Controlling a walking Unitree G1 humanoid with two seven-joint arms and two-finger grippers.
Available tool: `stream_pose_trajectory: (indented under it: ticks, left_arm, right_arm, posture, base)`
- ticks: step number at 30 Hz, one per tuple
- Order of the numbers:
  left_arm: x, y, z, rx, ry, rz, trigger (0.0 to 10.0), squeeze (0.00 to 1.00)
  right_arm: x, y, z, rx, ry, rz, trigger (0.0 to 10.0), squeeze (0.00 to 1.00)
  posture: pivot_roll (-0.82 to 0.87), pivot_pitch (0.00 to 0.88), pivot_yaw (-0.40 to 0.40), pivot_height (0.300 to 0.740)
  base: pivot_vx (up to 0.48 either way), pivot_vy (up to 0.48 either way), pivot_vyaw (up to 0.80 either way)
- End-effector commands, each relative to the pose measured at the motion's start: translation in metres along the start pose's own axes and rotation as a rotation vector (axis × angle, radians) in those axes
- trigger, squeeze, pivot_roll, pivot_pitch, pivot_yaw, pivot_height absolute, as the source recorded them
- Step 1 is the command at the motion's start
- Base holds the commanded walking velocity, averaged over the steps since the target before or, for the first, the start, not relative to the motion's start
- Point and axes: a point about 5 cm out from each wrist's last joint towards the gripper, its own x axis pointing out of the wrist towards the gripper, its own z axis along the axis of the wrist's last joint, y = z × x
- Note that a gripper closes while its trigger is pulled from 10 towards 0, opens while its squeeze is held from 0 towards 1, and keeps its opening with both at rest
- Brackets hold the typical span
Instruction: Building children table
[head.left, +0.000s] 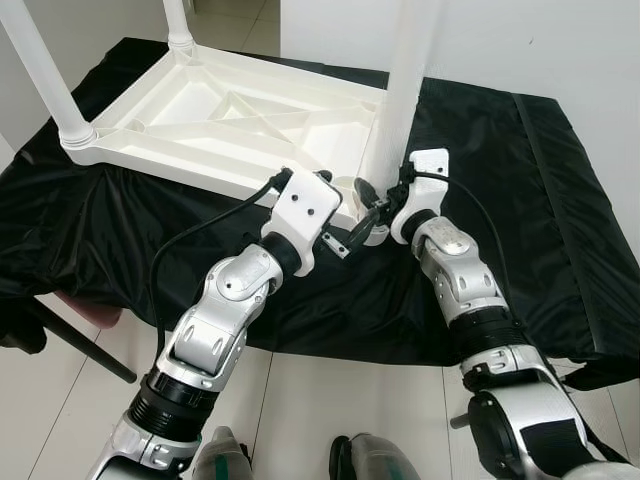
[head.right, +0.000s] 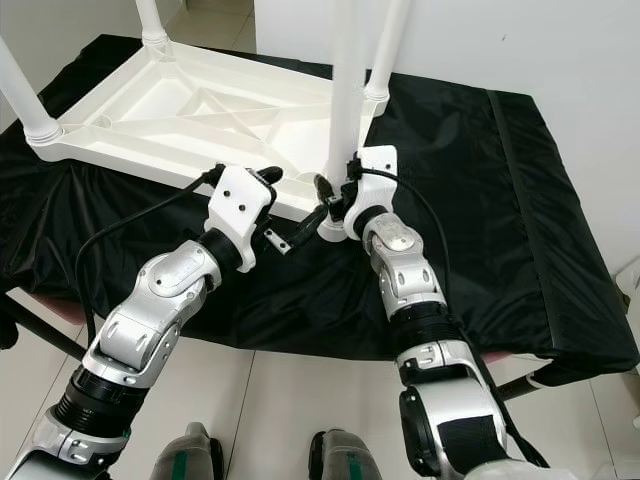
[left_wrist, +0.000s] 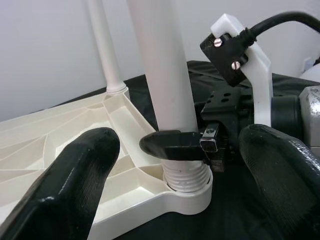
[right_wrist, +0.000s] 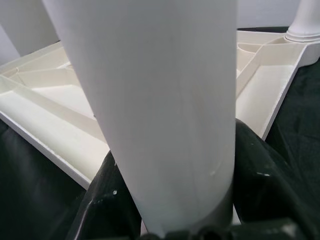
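Right gripper (head.right: 333, 205) clamped the white plastic table leg (head.left: 400, 95) at the near corner socket of the upturned white plastic tabletop (head.left: 215, 115) on black cloth (head.left: 520, 200), left gripper (head.left: 345, 235) spread alongside.

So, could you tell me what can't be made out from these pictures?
- Upper ends of the table legs: cut off by the top edge, head views.
- How deep the leg's thread sits in its socket: hidden inside, left wrist view.
- Right gripper far finger: behind the leg.
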Motion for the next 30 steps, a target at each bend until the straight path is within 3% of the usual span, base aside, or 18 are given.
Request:
stream_pose_trajectory:
  ticks: [1,4,17,20,22,30]
  left_arm:
    - [-0.002,-0.002,0.000,-0.005,0.004,-0.019,10.0,0.00]
    - [-0.002,-0.002,0.002,-0.008,0.001,-0.017,10.0,0.00]
    - [-0.001,-0.002,0.004,-0.013,-0.006,-0.020,10.0,0.00]
    - [-0.001,-0.002,0.004,-0.013,-0.006,-0.020,10.0,0.00]
    - [-0.001,-0.001,0.005,-0.014,-0.007,-0.019,10.0,0.00]
    - [-0.002,0.001,0.006,-0.011,-0.005,-0.011,10.0,0.00]
  right_arm:
    - [-0.003,-0.001,-0.021,0.043,0.092,-0.013,10.0,0.00]
    - [-0.007,-0.007,-0.029,0.109,0.112,-0.082,10.0,0.00]
    - [-0.018,-0.011,-0.047,0.231,0.148,-0.203,10.0,0.00]
    - [-0.019,-0.011,-0.048,0.234,0.149,-0.209,10.0,0.00]
    - [-0.019,-0.005,-0.048,0.164,0.143,-0.173,10.0,0.00]
    - [-0.020,0.009,-0.047,0.106,0.127,-0.104,10.0,0.00]
  posture:
    - [0.01,0.045,-0.049,0.740]
    - [0.00,0.057,-0.042,0.740]
    - [-0.01,0.068,-0.037,0.740]
    - [-0.01,0.068,-0.037,0.740]
    - [-0.01,0.071,-0.034,0.740]
    - [0.00,0.071,-0.037,0.740]
  base:
    - [0.000,0.000,0.00]
    - [0.000,0.000,0.00]
    - [0.000,0.000,0.00]
    - [0.000,0.000,0.00]
    - [0.000,0.000,0.00]
    - [0.000,0.000,0.00]
